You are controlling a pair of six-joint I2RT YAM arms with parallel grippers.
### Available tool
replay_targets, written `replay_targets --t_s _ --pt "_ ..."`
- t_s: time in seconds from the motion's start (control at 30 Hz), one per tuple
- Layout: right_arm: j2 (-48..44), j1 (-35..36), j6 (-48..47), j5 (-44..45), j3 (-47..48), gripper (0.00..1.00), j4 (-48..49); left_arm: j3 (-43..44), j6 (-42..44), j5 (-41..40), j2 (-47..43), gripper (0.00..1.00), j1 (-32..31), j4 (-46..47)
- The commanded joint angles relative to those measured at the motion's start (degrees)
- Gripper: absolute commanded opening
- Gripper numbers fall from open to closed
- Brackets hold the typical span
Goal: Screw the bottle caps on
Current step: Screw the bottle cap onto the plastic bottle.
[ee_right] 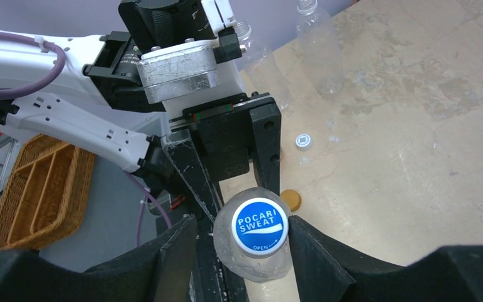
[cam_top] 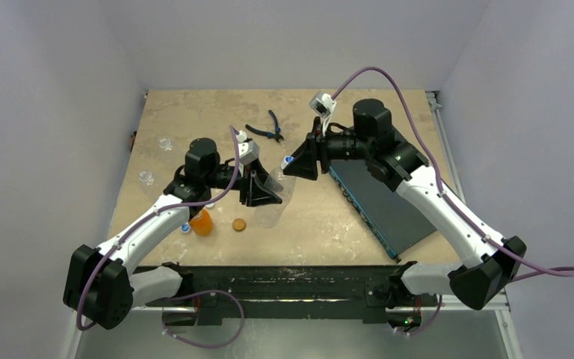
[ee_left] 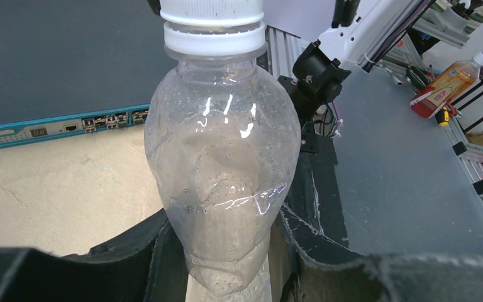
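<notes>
Table [cam_top: 344, 217]: pale, scuffed, both grippers are met over its middle. A dark flat device with a teal edge [cam_top: 377, 198] is laid just behind the right gripper [ee_right: 245, 245], under that arm's forearm.

A clear bottle [ee_left: 223, 151] is clamped at its lower body between the fingers of the left gripper [cam_top: 263, 193]. The jaws are drawn in tight on it, and the bottle is tilted with its neck pointed at the right gripper. A white collar ring is seen at the neck.

The right gripper is set round the bottle's top. Its jaws are part open, one on each side of the blue-and-white cap [ee_right: 260, 226], which is seated on the neck. A gap is seen on one side; on the other side the finger looks to be touching.

A squat orange bottle [cam_top: 202, 221] is stood near the left gripper, toward the arm bases. Two more clear bottles [cam_top: 165, 142] [cam_top: 146, 177] are stood well apart from the left gripper, past its arm.

Blue-handled pliers [cam_top: 269, 129] are laid beyond both grippers, on the far side.

A flat orange-brown cap [cam_top: 239, 224] is laid just beside the orange bottle, between it and the left gripper. A small blue cap [cam_top: 185, 228] is laid at the orange bottle's other side.
</notes>
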Motion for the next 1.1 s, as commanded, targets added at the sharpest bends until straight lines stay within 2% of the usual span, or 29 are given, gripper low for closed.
replay_targets --t_s 0.0,0.17,0.33,0.47,0.6,0.7,0.8,0.9,1.0,1.03,1.07 --pt "0.7 0.4 1.0 1.6 2.7 0.56 2.7 -0.8 -0.2 1.6 0.1 0.0 0.2 2.4" --pt "1.1 0.4 1.5 3.5 3.1 0.43 2.0 -0.8 -0.2 1.3 0.4 0.0 0.2 2.4" --pt "1.7 0.7 3.2 7.5 3.8 0.23 0.5 0.0 0.7 -1.9 1.1 0.0 0.2 1.3" --pt "3.3 1.0 6.1 11.2 5.5 0.1 -2.5 1.2 1.4 -15.3 0.9 0.0 -0.3 0.5" --pt "6.1 1.5 9.4 18.7 7.9 0.02 -6.7 3.4 1.3 -35.5 1.2 0.0 -4.8 1.2" --pt "9.2 2.9 10.9 25.3 10.9 0.0 -10.6 5.3 3.8 -54.8 2.5 0.0 -12.7 1.9" --pt "12.1 3.5 13.0 31.7 13.4 0.0 -14.5 5.9 3.4 -68.3 4.5 0.0 -17.6 5.5" --pt "14.4 3.6 15.0 36.0 14.8 0.0 -16.3 6.7 3.9 -76.4 6.7 0.0 -21.0 7.7" --pt "15.4 3.7 16.4 37.4 15.7 0.0 -15.8 8.0 5.8 -79.6 8.7 0.0 -23.0 7.3" --pt "15.3 3.7 16.7 37.7 15.8 0.04 -15.3 8.5 5.9 -79.6 9.0 0.0 -23.1 6.7" --pt "15.1 3.7 17.2 37.8 15.9 0.13 -14.8 8.4 6.3 -78.5 8.9 0.0 -23.1 6.3"
